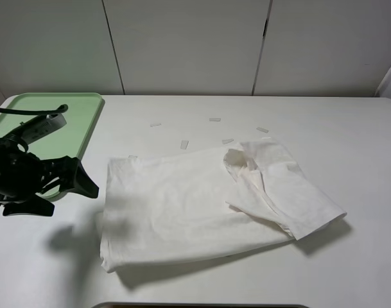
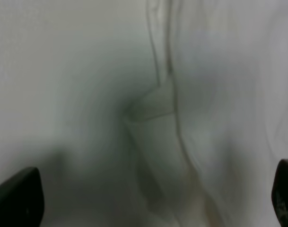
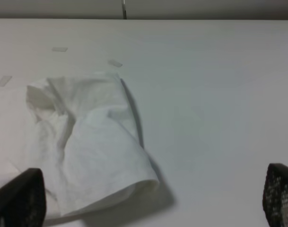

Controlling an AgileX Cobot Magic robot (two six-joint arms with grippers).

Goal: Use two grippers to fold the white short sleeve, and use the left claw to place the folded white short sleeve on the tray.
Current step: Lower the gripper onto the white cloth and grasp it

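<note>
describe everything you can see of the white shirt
The shirt is plain white, soft and cotton-like, lying flat on the white table, folded into a rough rectangle. In the high view its right end is doubled back over it, crumpled at the far side, one corner jutting past the right edge. Only the table is seen touching it.

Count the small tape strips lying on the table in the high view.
5 tape strips beyond the white short sleeve: one left, one centre-back, one right, two close to the cloth's far edge. A possible sixth touches its left corner; others may be hidden underneath.
</note>
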